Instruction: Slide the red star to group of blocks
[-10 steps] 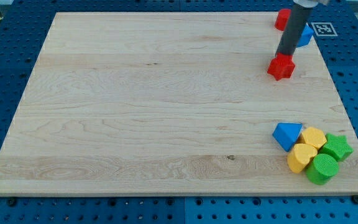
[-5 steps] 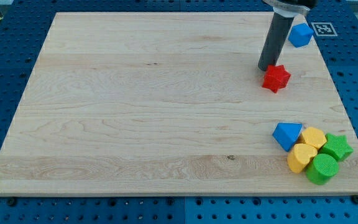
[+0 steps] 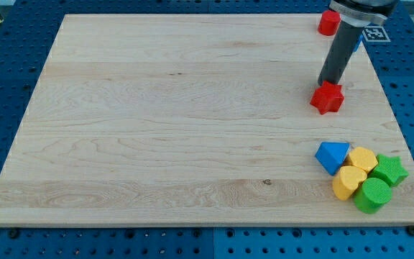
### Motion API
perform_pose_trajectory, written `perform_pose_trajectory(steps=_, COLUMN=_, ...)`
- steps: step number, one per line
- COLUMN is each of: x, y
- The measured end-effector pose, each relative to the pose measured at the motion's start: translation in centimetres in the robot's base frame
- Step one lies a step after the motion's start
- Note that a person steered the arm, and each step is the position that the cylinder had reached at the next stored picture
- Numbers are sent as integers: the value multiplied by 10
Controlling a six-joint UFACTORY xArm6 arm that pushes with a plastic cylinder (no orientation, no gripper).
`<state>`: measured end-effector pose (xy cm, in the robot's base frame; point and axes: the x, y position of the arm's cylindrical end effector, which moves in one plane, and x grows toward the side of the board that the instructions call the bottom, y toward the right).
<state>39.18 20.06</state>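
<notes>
Camera view: the red star [image 3: 327,97] is located near the table's right edge, in its upper half. My tip [image 3: 325,83] is set against the star's upper side; no fingers are fitted, nothing is gripped. The group of blocks [image 3: 361,176] is placed at the bottom right corner, well apart

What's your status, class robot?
My tip at red star's top edge. Group: blue block nearest, well below star. Nothing between.
</notes>
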Motion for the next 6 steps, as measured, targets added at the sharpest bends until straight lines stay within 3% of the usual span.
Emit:
perform_pose_trajectory(steps=2, x=34, y=2)
perform_pose_trajectory(steps=4, x=35, y=-33)
perform_pose_trajectory(steps=6, x=86, y=-25)
